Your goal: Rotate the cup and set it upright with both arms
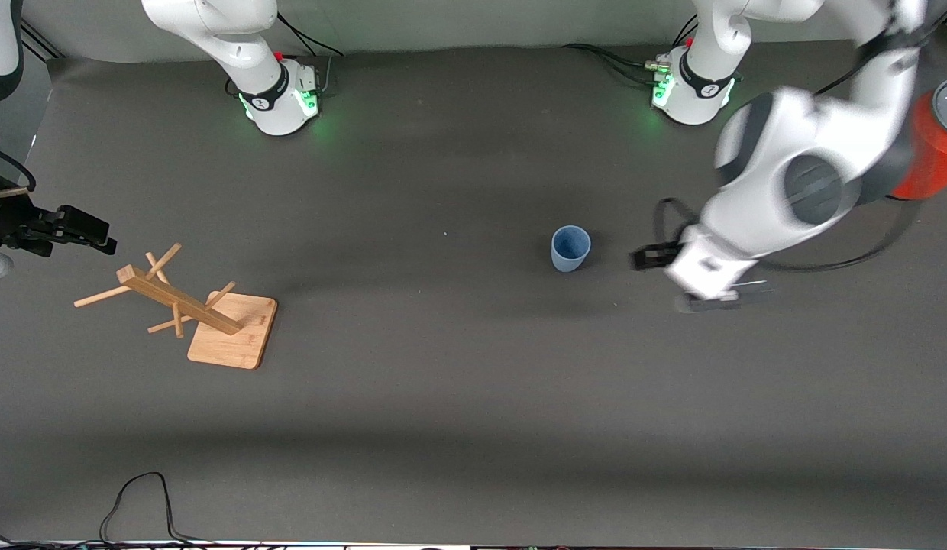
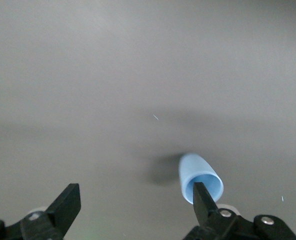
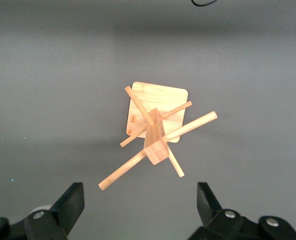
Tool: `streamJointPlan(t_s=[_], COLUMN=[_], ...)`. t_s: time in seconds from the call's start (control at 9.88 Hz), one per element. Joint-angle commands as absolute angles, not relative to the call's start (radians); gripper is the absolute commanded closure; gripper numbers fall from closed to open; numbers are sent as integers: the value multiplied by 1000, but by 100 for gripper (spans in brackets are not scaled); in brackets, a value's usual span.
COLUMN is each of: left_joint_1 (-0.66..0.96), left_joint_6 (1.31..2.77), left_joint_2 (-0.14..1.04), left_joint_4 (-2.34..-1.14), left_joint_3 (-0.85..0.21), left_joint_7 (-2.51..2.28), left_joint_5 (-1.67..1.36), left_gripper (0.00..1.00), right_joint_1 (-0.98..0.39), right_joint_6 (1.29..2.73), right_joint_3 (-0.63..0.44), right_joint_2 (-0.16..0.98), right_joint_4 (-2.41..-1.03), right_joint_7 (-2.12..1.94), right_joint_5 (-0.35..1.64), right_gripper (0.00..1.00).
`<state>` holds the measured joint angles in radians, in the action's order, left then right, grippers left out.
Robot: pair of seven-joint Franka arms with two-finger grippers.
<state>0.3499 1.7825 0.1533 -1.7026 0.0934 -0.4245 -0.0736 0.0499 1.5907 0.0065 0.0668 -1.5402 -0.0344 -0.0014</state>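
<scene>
One small blue cup (image 1: 570,248) is standing upright on the dark worktop (image 1: 458,397), with its open mouth facing up. The left end effector (image 1: 691,279) is up in the air, toward the left arm's end of the worktop, and it is not touching the cup. Its two black fingers (image 2: 65,206) are standing wide apart with nothing between them. The right end effector (image 1: 80,229) is waiting up in the air, over the wooden rack (image 1: 185,309) with pegs. Its fingers (image 3: 70,205) are standing wide apart too, and they are holding nothing. An orange cylinder (image 1: 935,149) is standing near the left arm.
</scene>
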Motion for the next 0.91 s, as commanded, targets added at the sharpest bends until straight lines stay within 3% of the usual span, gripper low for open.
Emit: streamJointPlan(t_s=[0.0,0.3,0.81], left_joint_1=[322,233,235], left_joint_6=[1746,1640,1622], left_joint_2=[72,-49,-48], left_joint_4=[-1697,-1703,-1648], left_joint_3=[165,204,202], left_joint_7=[-323,-46,-20], left_joint_5=[16,28,48], left_gripper=[0,0,0], right_joint_1=[46,46,44], right_joint_6=[1592,1592,1591], right_joint_3=[3,2,2], right_joint_2=[77,74,75], right_joint_4=[-1520,-1516,-1503], right_joint_7=[-45,-44,-44], right_joint_5=[-5,-5,-5], right_gripper=[0,0,0])
